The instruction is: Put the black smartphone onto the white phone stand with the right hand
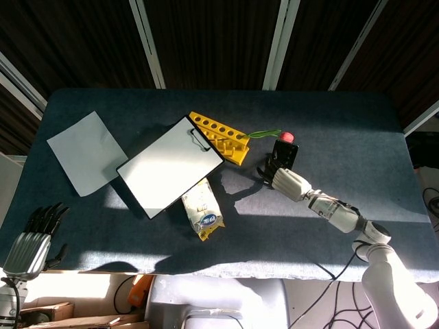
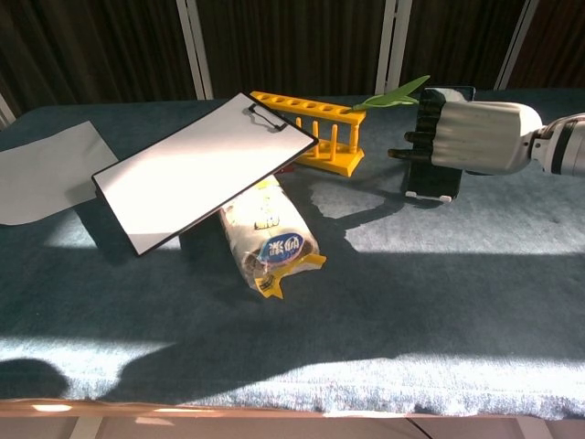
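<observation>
The black smartphone (image 1: 285,152) stands nearly upright at the table's right middle, its top edge (image 2: 445,94) showing above my right hand (image 2: 475,137). My right hand (image 1: 288,180) grips the phone from the front, dark fingers (image 2: 420,139) wrapped over its left edge. The phone's lower end sits at the white phone stand (image 2: 430,194), of which only a small white base shows below the hand. Whether the phone rests fully in the stand is hidden. My left hand (image 1: 31,240) hangs off the table's near left corner, holding nothing.
A yellow tube rack (image 1: 219,137) and a red-tipped artificial flower (image 1: 286,137) lie just left of and behind the phone. A white clipboard (image 2: 206,169) leans over a snack bag (image 2: 270,240). A grey paper sheet (image 1: 86,152) lies far left.
</observation>
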